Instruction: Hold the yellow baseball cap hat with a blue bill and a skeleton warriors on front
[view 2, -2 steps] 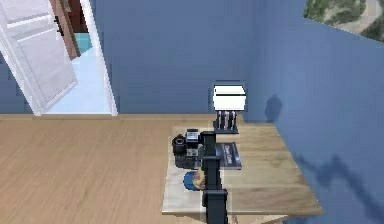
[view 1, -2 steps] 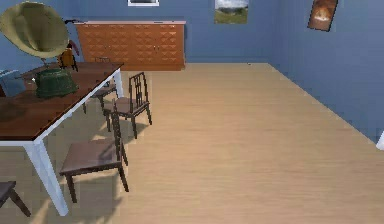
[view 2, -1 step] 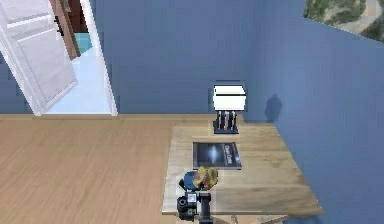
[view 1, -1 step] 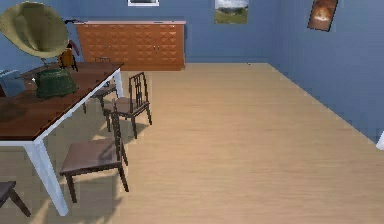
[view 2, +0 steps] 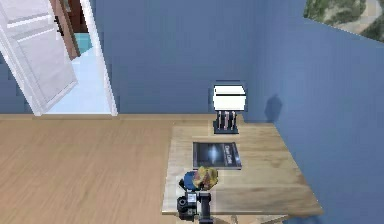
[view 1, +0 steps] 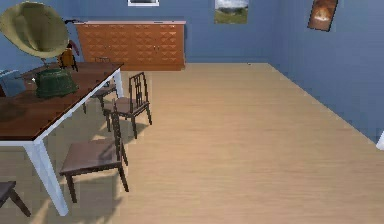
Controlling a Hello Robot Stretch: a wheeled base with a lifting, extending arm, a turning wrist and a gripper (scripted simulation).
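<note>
Arm side view: arm (view 2: 206,212) comes up from the bottom edge and the gripper (view 2: 190,192) sits at the near left corner of a light wooden table (view 2: 270,170). Finger state: cannot tell from these pictures.

Yellow-and-blue lump (view 2: 207,177) is right at the fingers, on their far-right side, over the tabletop. The colours fit the cap, but the shape is too small to confirm and no front print is legible. It's against the table surface, so I can't tell whether the gripper holds anything or whether the fingers touch it.

Beyond the fingers, farther out on the same table, lies a dark flat rectangle (view 2: 217,155), which could be a book or a tablet. Past that, near the table's far edge by the blue wall, stands a lamp (view 2: 228,100) with a white shade. Well away from the fingers, up and to the picture's left, is a white door (view 2: 40,55), standing ajar.

Forward view: dark-topped dining table (view 1: 30,118) with white legs on the left and a gramophone (view 1: 40,40) with a yellow-green horn on it. Several wooden chairs (view 1: 130,100) (view 1: 95,160) stand beside the table. A wooden sideboard (view 1: 130,45) stands against the far blue wall, with framed pictures (view 1: 230,10) above.
</note>
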